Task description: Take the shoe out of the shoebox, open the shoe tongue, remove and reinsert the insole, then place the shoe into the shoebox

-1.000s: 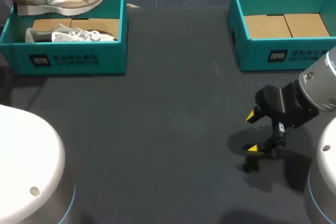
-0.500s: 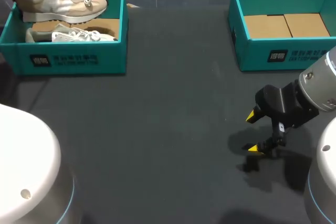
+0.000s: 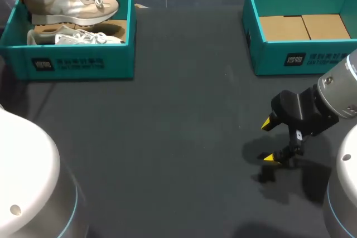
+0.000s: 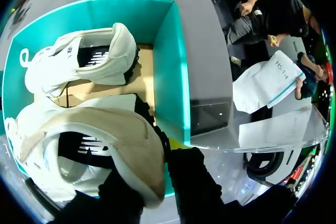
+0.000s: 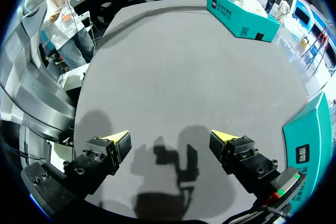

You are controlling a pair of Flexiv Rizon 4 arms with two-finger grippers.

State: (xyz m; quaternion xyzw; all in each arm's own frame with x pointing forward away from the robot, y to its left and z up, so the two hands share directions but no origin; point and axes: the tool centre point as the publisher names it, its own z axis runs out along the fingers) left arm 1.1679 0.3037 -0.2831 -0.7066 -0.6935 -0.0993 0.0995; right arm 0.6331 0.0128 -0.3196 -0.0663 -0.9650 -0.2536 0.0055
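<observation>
Grip status: left jaws clamped on the padded heel collar of the beige sneaker (image 3: pixel 72 3) with white laces and a thick pale sole, holding it raised over the teal cardboard shoebox (image 3: pixel 78 64) at 10 o'clock on the dark grey table (image 3: pixel 178 132). Toe points toward 3 o'clock, sole roughly level. Right jaws are wide apart with nothing in them, well above the table at 4 o'clock.

Step in hand, as I read it: lowering the shoe into the box. To do it well:
- Lower until the sole is resting inside the box, then let go. Don't drag the toe across the rim.
- The grip is on one end only, so the toe will want to droop and swing. Go slow, wrist level.
- Set it down sole-flat.

Materials:
- Upper looks like soft suede with mesh panels. The collar squashes under the pinch and may slip if jerked.
- Sole looks like foam, probably light.
- Lace loops hang loose and could snag the white mesh sneaker (image 3: pixel 78 38) lying in the same box beneath.
- Box walls are thin card, so a bump would shift the box.
- Second teal shoebox (image 3: pixel 301 59) at 1 o'clock shows a brown cardboard floor.
</observation>
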